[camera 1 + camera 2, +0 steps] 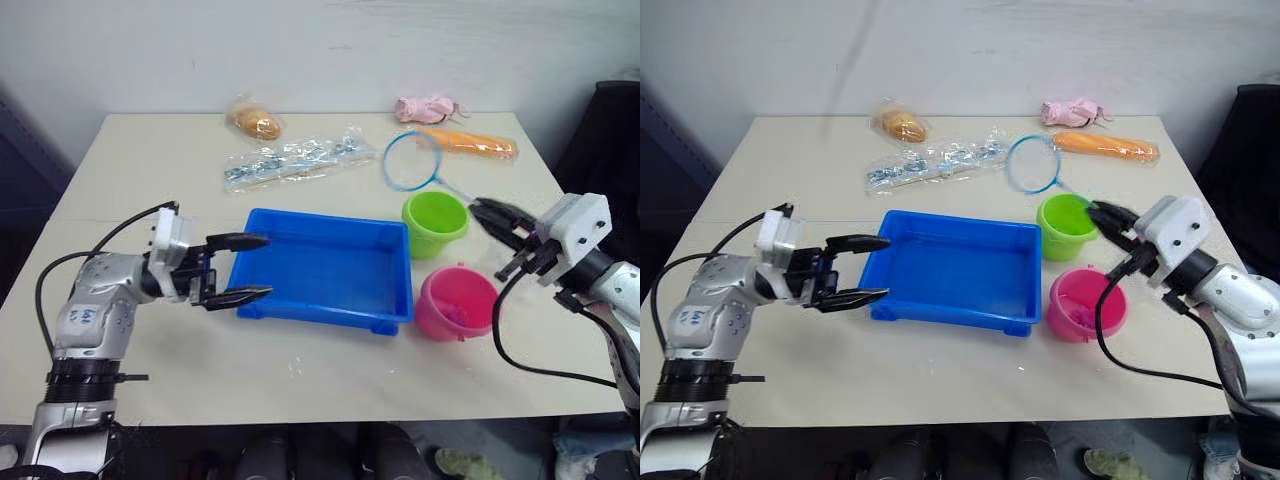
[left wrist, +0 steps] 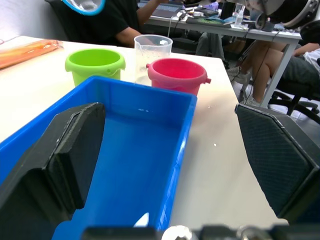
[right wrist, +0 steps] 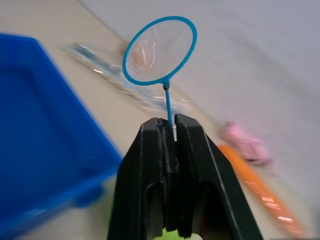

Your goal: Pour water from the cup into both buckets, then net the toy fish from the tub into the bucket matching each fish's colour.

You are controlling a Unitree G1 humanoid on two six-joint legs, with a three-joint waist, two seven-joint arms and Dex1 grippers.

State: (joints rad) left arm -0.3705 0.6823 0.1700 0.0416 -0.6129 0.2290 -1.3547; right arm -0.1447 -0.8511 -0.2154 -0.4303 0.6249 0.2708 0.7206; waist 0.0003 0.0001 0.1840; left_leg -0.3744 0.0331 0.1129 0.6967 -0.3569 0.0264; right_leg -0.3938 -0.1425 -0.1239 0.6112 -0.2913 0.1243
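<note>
The blue tub (image 1: pixel 325 312) lies mid-table. My left gripper (image 1: pixel 252 267) is open at its left end, and the two fingers are well above the tub's walls. Right of the tub stand the green bucket (image 1: pixel 435 222) and, nearer, the pink bucket (image 1: pixel 457 303). Beyond the pink bucket stands the clear cup (image 2: pixel 152 52). My right gripper (image 1: pixel 482 208) is shut on the thin handle of the net (image 1: pixel 411 160), just right of the green bucket. The net's blue hoop (image 3: pixel 160 50) hangs over the table behind that bucket. A pinkish-purple toy shows inside the pink bucket.
Along the table's far side lie a bagged brown item (image 1: pixel 255 122), a clear packet (image 1: pixel 290 160), an orange packet (image 1: pixel 470 143) and a pink item (image 1: pixel 428 107). A black chair (image 1: pixel 610 130) stands at the right. People sit at desks (image 2: pixel 280 40) beyond the table.
</note>
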